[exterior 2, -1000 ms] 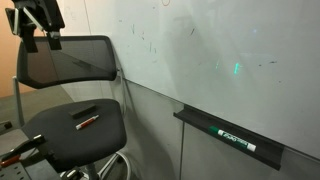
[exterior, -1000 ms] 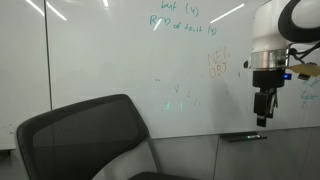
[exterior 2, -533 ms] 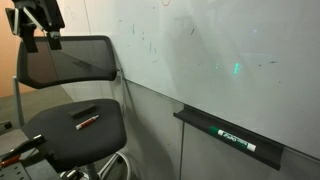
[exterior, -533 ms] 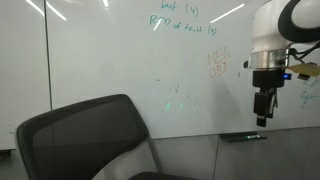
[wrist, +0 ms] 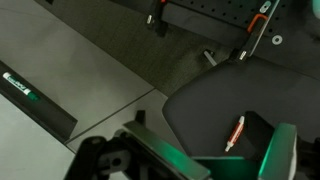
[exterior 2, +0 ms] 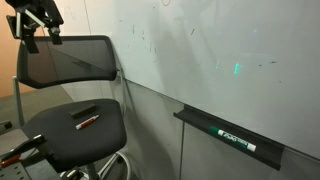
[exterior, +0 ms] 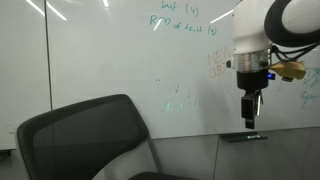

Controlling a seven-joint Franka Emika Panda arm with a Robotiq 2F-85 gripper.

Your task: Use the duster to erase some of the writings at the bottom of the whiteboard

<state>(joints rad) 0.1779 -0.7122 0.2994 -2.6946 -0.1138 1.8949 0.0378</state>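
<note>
The whiteboard [exterior: 100, 60] fills the wall and also shows in an exterior view [exterior 2: 200, 50]. Faint teal writings [exterior: 176, 96] sit low on it, left of my gripper. A green marker, a slim white bar with a green label, lies on the ledge [exterior 2: 200, 121]. It also shows in an exterior view [exterior 2: 236, 139] and at the left of the wrist view [wrist: 20, 86]. My gripper [exterior: 250, 117] points down, well above the duster. Its fingers are apart and empty in the wrist view [wrist: 215, 160].
A black mesh office chair [exterior: 90, 140] stands in front of the board, below my arm [exterior 2: 60, 75]. A red marker [exterior 2: 88, 121] lies on its seat and shows in the wrist view [wrist: 238, 131]. An orange-red scribble [exterior: 216, 63] is beside the arm.
My arm has moved left along the whiteboard and now hangs over the chair. The duster and the chair have not moved.
</note>
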